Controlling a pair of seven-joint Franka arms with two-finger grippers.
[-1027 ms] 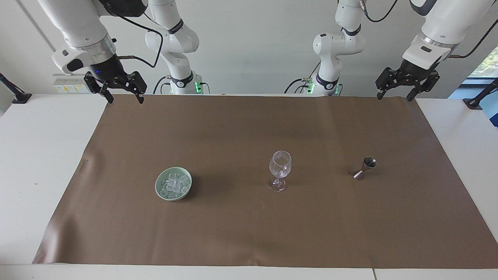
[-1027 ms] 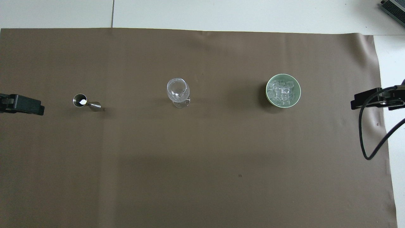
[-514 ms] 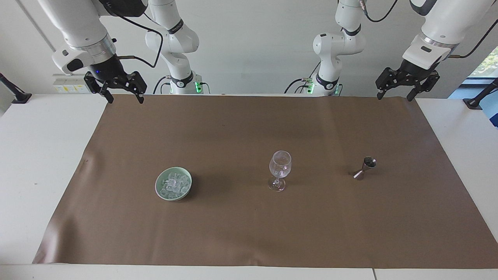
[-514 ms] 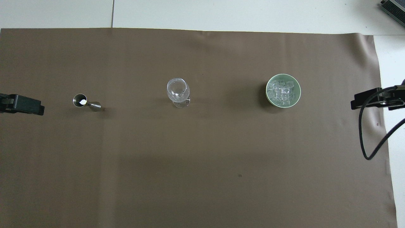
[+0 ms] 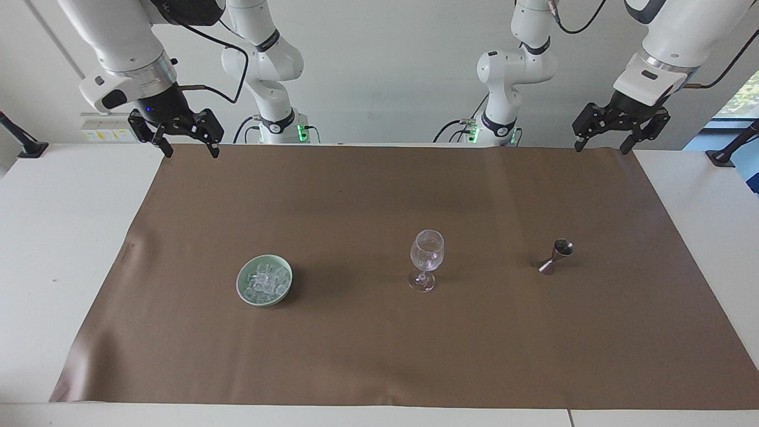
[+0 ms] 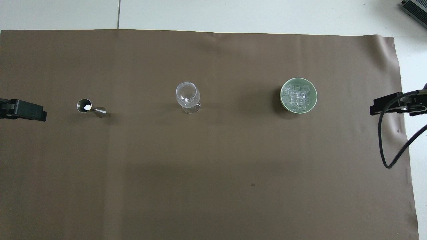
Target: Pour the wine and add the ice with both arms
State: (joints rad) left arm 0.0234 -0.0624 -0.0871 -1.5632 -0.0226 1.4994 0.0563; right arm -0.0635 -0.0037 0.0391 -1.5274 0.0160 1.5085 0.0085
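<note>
Left pincer [image 5: 603,145] hanging at upper right of the facing frame over the brown mat's [image 5: 379,332] corner, fingers spread wide, gripping nothing. Right pincer [image 5: 187,148] hanging at upper left over the opposite corner, likewise wide and gripping nothing. Both cut off by the overhead frame's side edges, only black tips showing.

Jigger [image 5: 555,256] standing upright at centre right; contents not discernible beyond a bright glint inside. Wine glass [image 5: 426,260] standing at centre. Ice cubes [image 5: 264,280] lying heaped in the green bowl [image 5: 245,295] at centre left; count hard to make out.
</note>
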